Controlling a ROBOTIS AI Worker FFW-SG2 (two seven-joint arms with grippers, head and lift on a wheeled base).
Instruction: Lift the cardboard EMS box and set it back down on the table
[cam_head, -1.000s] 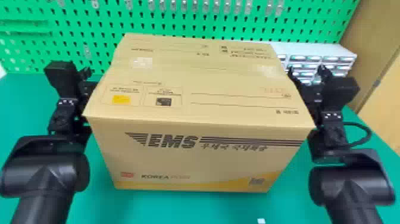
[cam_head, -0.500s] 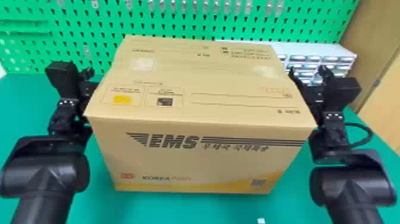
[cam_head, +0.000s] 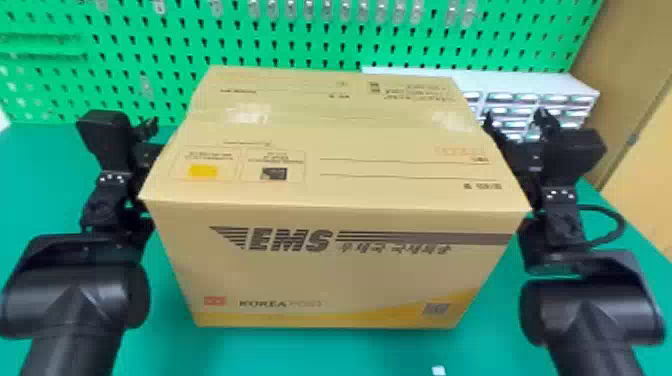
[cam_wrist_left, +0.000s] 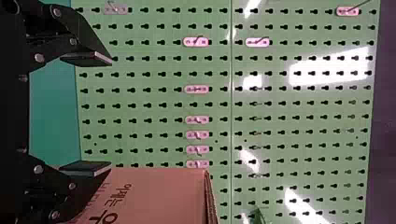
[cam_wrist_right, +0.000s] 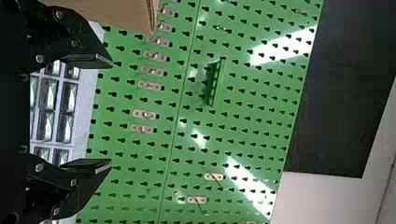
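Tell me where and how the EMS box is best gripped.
Probably by its two side walls, squeezed inward by the left end effector and right end effector together, one from each side: the EMS box is upright, straight-sided, and looks too broad for either alone.

In the head view we wear glossy black on our left arm (cam_head: 75, 305) at eight o'clock and right arm (cam_head: 592, 310) at four, with rounded, barrel-like joints. Pale screw heads (cam_head: 560, 195) dot our wrists; a black cable (cam_head: 621, 225) loops at three. Our left gripper (cam_head: 146, 129) has angular black fingers (cam_wrist_left: 86, 35) with round silvery pins.
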